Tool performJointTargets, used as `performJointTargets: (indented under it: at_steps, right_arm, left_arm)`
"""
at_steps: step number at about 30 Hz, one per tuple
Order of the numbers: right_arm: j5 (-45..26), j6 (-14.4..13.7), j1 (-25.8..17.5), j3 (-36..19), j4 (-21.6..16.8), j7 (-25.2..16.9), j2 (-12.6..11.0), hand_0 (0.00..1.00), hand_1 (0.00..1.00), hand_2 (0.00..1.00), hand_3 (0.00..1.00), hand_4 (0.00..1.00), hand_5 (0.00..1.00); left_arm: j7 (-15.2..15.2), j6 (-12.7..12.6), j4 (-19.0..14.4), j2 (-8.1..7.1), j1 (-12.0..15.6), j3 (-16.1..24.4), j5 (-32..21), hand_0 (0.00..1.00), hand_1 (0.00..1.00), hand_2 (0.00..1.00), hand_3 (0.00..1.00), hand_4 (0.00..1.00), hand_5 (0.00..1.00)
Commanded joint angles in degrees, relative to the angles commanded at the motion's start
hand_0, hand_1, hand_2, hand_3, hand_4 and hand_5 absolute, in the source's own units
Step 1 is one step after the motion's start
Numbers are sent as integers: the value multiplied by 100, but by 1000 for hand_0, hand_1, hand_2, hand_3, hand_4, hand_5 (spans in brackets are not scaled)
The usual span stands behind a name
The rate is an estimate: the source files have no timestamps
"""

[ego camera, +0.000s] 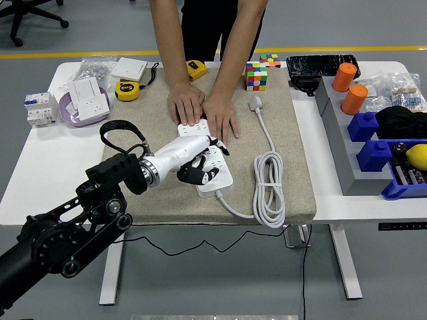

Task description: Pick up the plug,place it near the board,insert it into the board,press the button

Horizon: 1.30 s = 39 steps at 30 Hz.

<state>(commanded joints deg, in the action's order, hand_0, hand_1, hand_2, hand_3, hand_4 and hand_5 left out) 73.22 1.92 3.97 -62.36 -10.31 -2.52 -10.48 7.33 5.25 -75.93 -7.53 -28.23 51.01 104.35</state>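
**Head view: hand over the board, plug hidden, button step looks done**

Head view gives me 1 robot hand to work with: the left hand (pixel 198 162), reaching in from the lower left and sitting over the near half of the white board (pixel 215 172). Its dark fingers (pixel 193 175) are lifted above the board's top face. I cannot tell whether they are clenched or loose, because the hand covers whatever lies beneath it. The right arm is not in view.

The plug is the thing I most want to see, and I cannot find it. No black plug body shows beside the hand or elsewhere on the mat (pixel 280 180), so my judgement is that it is seated in a socket under the palm. That would put pick-up and placing near the board behind us, with insertion done. The button press looks already done, and the hand is now moving away; I cannot make out the button.

At the far end of the board, a person's 2 hands (pixel 203 110) lie flat on it, holding it steady. The board's own white cable (pixel 269 193) lies coiled to the right on the mat, and its white plug (pixel 255 103) rests near the colour cube (pixel 256 75) on the table (pixel 47 167).
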Motion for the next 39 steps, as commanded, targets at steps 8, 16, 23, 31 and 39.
performJointTargets:
  at_steps: [8, 16, 23, 31, 39]
  right_arm:
    - [-3, 5, 2, 23, 0, 7, 17, 942, 890, 833, 836, 998, 949]
    - [1, 2, 7, 36, 0, 16, 6, 942, 889, 833, 837, 998, 948]
    - [-20, -3, 11, 77, 0, 9, -9, 943, 889, 833, 837, 998, 948]
    - [-11, -1, -11, 77, 0, 7, -20, 942, 889, 833, 838, 998, 947]
    - [-3, -1, -12, 72, 0, 11, -19, 942, 889, 834, 838, 998, 947]
  left_arm:
    - [-903, -827, 911, 534, -147, 652, -1971, 696, 815, 807, 765, 971, 132]
    - [-906, -984, 1829, 703, -397, 853, -3155, 998, 998, 998, 919, 998, 217]
    - [-665, -1030, 2439, 688, -453, 735, -1858, 998, 998, 951, 882, 998, 239]
    - [-478, -992, 2640, 637, -419, 635, 23, 911, 917, 866, 829, 998, 213]
    - [-455, -1087, 2606, 634, -386, 581, 824, 626, 698, 731, 740, 998, 206]
